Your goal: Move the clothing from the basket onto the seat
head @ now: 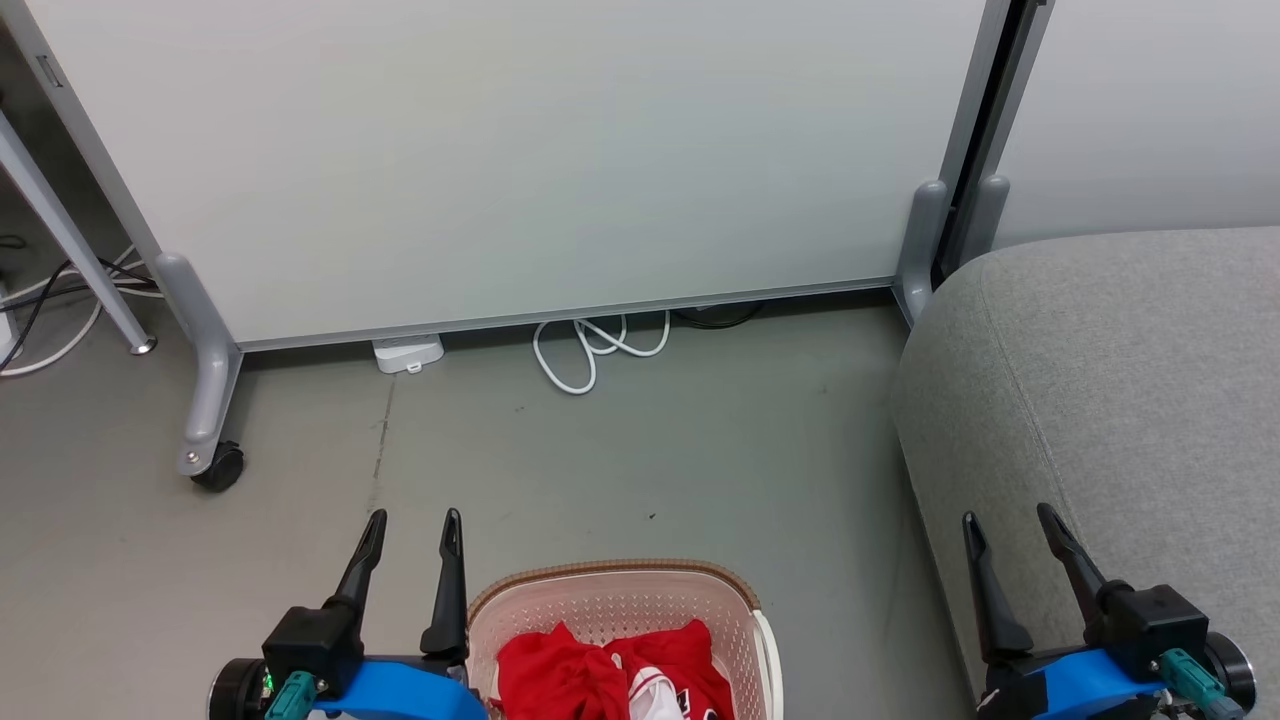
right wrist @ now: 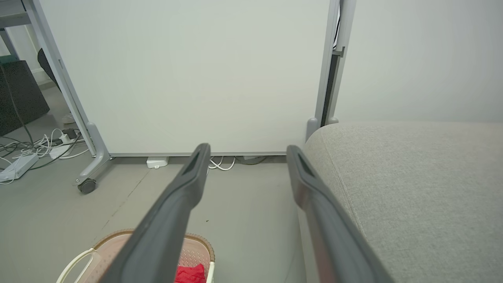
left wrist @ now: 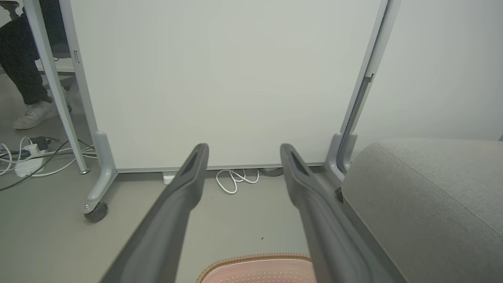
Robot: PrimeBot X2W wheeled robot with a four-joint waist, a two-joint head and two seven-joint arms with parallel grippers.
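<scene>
Left tool spread wide and empty, hovering just beside the basket — cream perforated plastic with a brown woven-look rim. Red clothing with white trim lies crumpled inside it. Right tool is spread and empty too, at the edge of the seat, rounded grey fabric. Beyond — a pale partition panel on a castor, with white cable looped on the smooth grey floor.

free: floor ahead of basket | blocked: panel beyond — seat right
</scene>
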